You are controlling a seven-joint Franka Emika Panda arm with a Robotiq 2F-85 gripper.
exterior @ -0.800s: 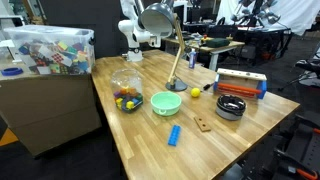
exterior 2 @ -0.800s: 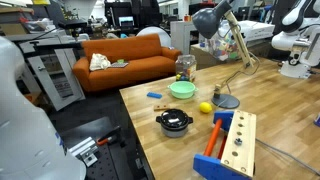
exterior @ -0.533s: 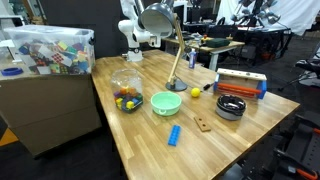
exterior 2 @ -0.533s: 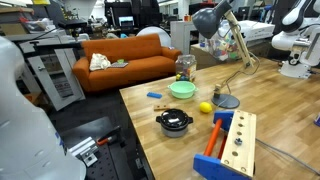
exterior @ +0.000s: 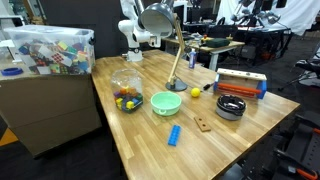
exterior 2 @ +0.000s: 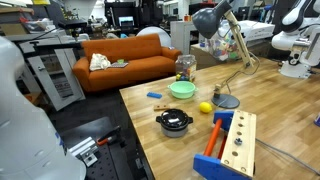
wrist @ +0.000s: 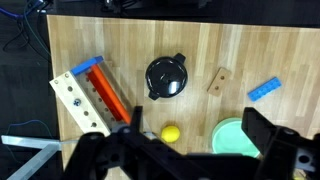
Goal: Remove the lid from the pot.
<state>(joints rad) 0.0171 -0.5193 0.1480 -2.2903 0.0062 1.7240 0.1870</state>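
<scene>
Only the arm has moved: tool (wrist: 185,150) spread over wooden table (wrist: 120,40), lid (wrist: 166,76) on pot (exterior: 229,112), sofa (exterior 2: 125,65) behind.

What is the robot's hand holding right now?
Nothing. The gripper hangs open above the table, and the lid sits on the pot, untouched.

**Colours on your table**

You see a black lid (wrist: 165,76) on a silvery-grey pot (exterior: 230,115). Your table (wrist: 120,40) is light brown wood with thin stripes. The bowl (exterior: 166,102) is mint green, the lemon (wrist: 171,133) is yellow and the block (wrist: 264,90) is blue. The toy box (wrist: 78,104) is pale wood with orange and blue bars. The sofa (exterior 2: 125,62) is orange.
</scene>
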